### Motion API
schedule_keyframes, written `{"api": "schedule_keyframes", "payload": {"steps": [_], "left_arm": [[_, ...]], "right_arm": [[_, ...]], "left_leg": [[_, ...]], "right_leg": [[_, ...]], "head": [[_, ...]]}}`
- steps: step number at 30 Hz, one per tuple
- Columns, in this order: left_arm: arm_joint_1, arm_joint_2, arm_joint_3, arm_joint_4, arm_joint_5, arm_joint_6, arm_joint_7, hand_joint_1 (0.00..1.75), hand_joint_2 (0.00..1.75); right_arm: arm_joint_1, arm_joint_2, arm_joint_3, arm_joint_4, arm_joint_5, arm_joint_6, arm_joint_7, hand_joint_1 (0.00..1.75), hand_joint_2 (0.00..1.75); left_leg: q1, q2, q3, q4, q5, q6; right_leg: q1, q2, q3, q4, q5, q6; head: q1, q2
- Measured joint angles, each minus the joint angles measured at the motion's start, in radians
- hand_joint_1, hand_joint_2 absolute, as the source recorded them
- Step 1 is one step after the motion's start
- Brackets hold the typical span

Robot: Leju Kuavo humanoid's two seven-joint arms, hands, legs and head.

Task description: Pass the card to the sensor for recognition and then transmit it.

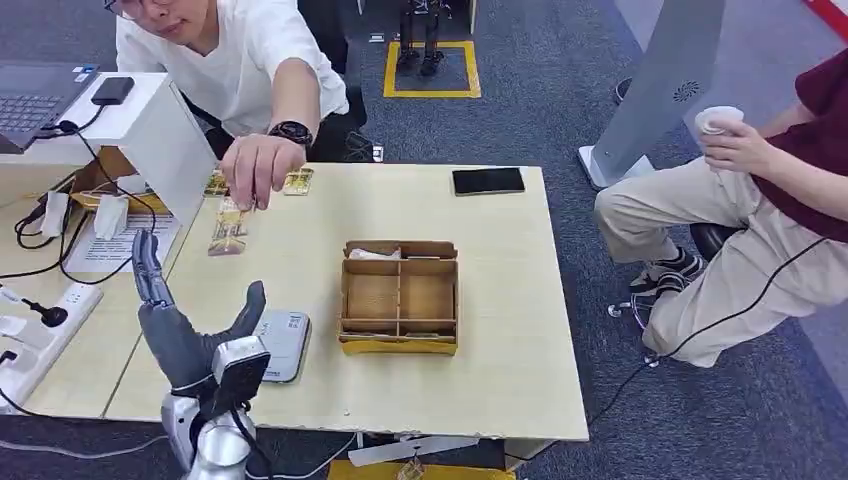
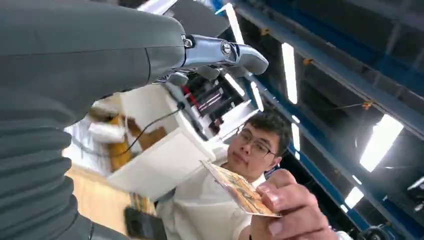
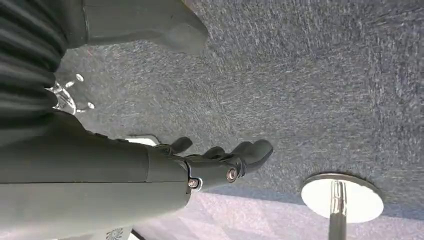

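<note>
A pale wooden table (image 1: 500, 330) fills the robot's forward view, with a person in a white shirt (image 1: 240, 60) leaning in from the far side and a second person seated off to the right — placed, it seems, so the first can feed cards to the robot across the tabletop. At the table's middle sits a wooden box with six compartments (image 1: 400, 297), likely the destination once a card has been read. Nearer the robot, the grey sensor pad (image 1: 283, 343) lies flat just beside the left hand (image 1: 185, 325), within easy reach for a swipe. The person's hand (image 1: 255, 170) pinches a card (image 1: 230, 228) by its upper end and holds it out above the table's far left, apart from the robot's fingers; the wrist camera catches the same card from below, tilted toward the waiting palm. Two more cards (image 1: 297, 181) lie on the table behind it. The left hand stands raised with thumb and fingers spread wide, holding and touching nothing — apparently posed to receive. The right hand (image 3: 220, 160) hangs over grey carpet, fingers extended, gripping nothing.
</note>
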State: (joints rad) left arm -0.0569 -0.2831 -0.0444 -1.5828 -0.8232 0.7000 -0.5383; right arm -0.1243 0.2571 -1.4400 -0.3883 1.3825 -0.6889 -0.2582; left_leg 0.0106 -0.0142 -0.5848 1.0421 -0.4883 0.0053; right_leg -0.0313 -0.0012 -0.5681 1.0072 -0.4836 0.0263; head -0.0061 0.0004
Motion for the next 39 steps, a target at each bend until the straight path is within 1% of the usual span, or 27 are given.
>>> {"api": "schedule_keyframes", "payload": {"steps": [2, 6, 10, 13, 14, 15, 17, 20, 25, 30, 37, 39], "left_arm": [[-0.038, -0.002, 0.052, 0.005, -0.099, 0.0, 0.018, 0.0, 1.75], [-0.093, -0.008, 0.139, 0.012, -0.221, 0.0, 0.048, 0.0, 1.75], [-0.133, -0.014, 0.189, 0.02, -0.309, 0.0, 0.082, 0.0, 1.75], [-0.151, -0.017, 0.199, 0.024, -0.373, 0.0, 0.109, 0.0, 1.75], [-0.156, -0.017, 0.199, 0.024, -0.385, 0.0, 0.116, 0.14, 1.75], [-0.161, -0.018, 0.199, 0.026, -0.394, 0.0, 0.124, 1.75, 1.75], [-0.17, -0.021, 0.199, 0.031, -0.384, 0.001, 0.134, 1.75, 1.75], [-0.174, -0.023, 0.199, 0.04, -0.348, 0.0, 0.132, 1.75, 1.75], [-0.18, -0.024, 0.199, 0.051, -0.325, 0.0, 0.126, 1.75, 1.75], [-0.181, -0.024, 0.199, 0.054, -0.262, 0.001, 0.084, 1.75, 1.75], [-0.182, -0.024, 0.199, 0.053, -0.219, 0.001, 0.028, 1.75, 1.75], [-0.182, -0.024, 0.199, 0.053, -0.217, 0.001, 0.023, 1.75, 1.75]], "right_arm": [[-0.008, -0.003, 0.011, 0.01, 0.001, 0.0, 0.012, 0.0, 1.75], [-0.018, -0.008, 0.033, 0.026, -0.003, 0.0, 0.029, 0.0, 1.75], [-0.023, -0.013, 0.051, 0.04, -0.013, 0.0, 0.035, 0.0, 1.75], [-0.028, -0.014, 0.062, 0.049, -0.021, 0.0, 0.038, 0.0, 1.75], [-0.029, -0.014, 0.067, 0.051, -0.022, 0.0, 0.04, 0.0, 1.75], [-0.029, -0.014, 0.073, 0.053, -0.023, 0.0, 0.042, 0.0, 1.75], [-0.03, -0.015, 0.079, 0.057, -0.031, 0.0, 0.043, 0.0, 1.75], [-0.03, -0.015, 0.083, 0.06, -0.042, 0.0, 0.045, 0.0, 1.75], [-0.03, -0.018, 0.087, 0.064, -0.046, 0.0, 0.045, 0.0, 1.75], [-0.03, -0.018, 0.098, 0.066, -0.052, 0.0, 0.046, 0.0, 1.75], [-0.028, -0.019, 0.107, 0.067, -0.054, 0.0, 0.05, 0.0, 1.75], [-0.028, -0.02, 0.107, 0.067, -0.054, 0.0, 0.05, 0.0, 1.75]], "left_leg": [[0.0, 0.0, 0.0, 0.0, 0.0, 0.0], [0.0, 0.0, 0.001, 0.0, 0.001, -0.001], [0.0, 0.0, 0.0, 0.0, 0.001, -0.001], [0.0, 0.0, 0.0, 0.0, 0.001, -0.001], [0.0, 0.0, 0.0, 0.0, 0.001, -0.001], [0.0, 0.0, 0.0, 0.0, 0.001, -0.001], [0.0, 0.0, 0.0, 0.0, 0.001, -0.001], [0.0, 0.0, 0.0, 0.0, 0.001, -0.001], [0.0, 0.0, 0.0, 0.0, 0.001, -0.001], [0.0, 0.0, 0.0, 0.0, 0.001, -0.001], [0.0, 0.0, 0.0, 0.0, 0.001, -0.001], [0.0, 0.0, 0.0, 0.0, 0.001, -0.001]], "right_leg": [[0.0, 0.0, 0.0, 0.0, 0.0, 0.0], [0.0, 0.0, 0.0, 0.0, 0.001, -0.001], [0.0, 0.0, 0.0, 0.0, 0.001, -0.001], [0.0, 0.0, 0.0, 0.0, 0.001, -0.001], [0.0, 0.0, 0.0, 0.0, 0.001, -0.001], [0.0, 0.0, 0.0, 0.0, 0.001, -0.001], [0.0, 0.0, 0.0, 0.0, 0.001, -0.001], [0.0, 0.001, 0.0, 0.0, 0.001, -0.001], [0.0, 0.001, -0.001, 0.0, 0.001, -0.001], [0.0, 0.001, -0.001, 0.0, 0.001, -0.001], [0.0, 0.0, 0.0, 0.0, 0.001, -0.001], [0.0, 0.0, 0.0, 0.0, 0.001, -0.001]], "head": [[0.0, 0.0], [0.0, 0.0], [0.0, 0.0], [0.0, 0.0], [0.0, 0.0], [0.0, 0.0], [0.0, 0.0], [0.0, 0.0], [0.0, 0.0], [0.0, 0.0], [0.0, 0.0], [0.0, 0.0]]}}
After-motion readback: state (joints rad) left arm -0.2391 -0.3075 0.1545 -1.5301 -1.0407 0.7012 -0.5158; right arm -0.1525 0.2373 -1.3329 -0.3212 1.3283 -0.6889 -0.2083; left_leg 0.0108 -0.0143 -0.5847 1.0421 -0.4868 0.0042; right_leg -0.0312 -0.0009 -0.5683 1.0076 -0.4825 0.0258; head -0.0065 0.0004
